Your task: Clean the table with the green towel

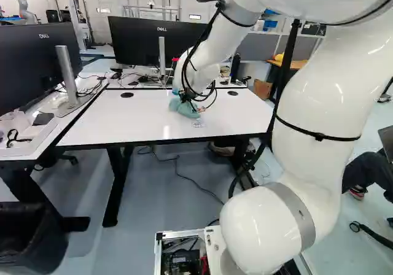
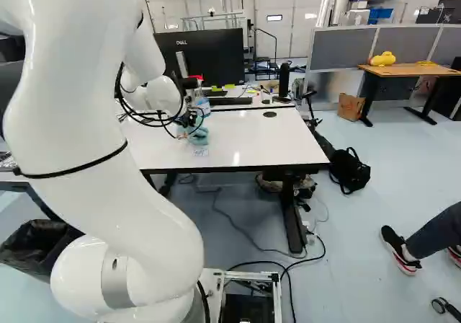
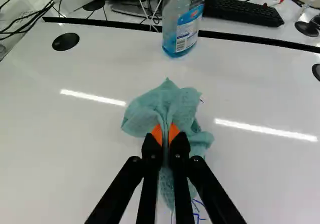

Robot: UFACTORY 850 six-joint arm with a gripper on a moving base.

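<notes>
The white tabletop (image 1: 110,118) gives you a broad, flat surface to wipe. Your arm (image 1: 316,103) reaches over it from the near side, probably so the cloth can be pressed down from above. The blue-liquid bottle (image 3: 182,26) stands upright by the far edge — clear of the marks, though a long far stroke could knock it. The green towel (image 3: 175,101) is bunched near the middle, its folds spread wide, likely for better coverage. Your jaws are closed on its pinched centre — just beyond the ink marks (image 1: 198,124), which seem the next target.
</notes>
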